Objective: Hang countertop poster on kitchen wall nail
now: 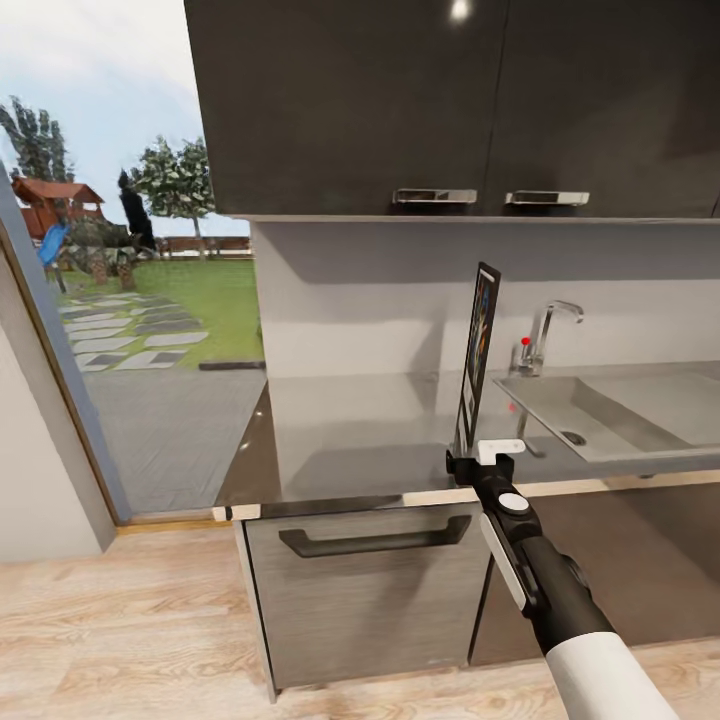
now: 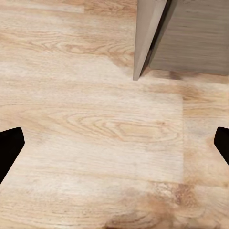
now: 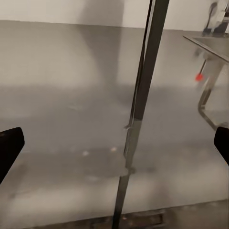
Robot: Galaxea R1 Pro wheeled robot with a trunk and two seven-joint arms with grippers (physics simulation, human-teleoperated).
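The poster (image 1: 479,350) is held upright and edge-on over the grey metal kitchen countertop (image 1: 350,430), just left of the sink (image 1: 640,405). My right gripper (image 1: 480,458) is at the poster's lower end, at the counter's front edge. In the right wrist view the poster's thin dark edge (image 3: 143,86) runs between the widely spread fingers of the right gripper (image 3: 117,145), which holds the poster. My left gripper (image 2: 114,145) hangs open over the wooden floor (image 2: 95,124). The wall nails are out of view.
Dark glossy wall cabinets (image 1: 400,100) hang above the counter. A chrome tap (image 1: 552,332) with a red mark stands behind the sink. A grey drawer front with a handle (image 1: 375,540) sits below. A glass opening (image 1: 130,330) onto a garden is at the left.
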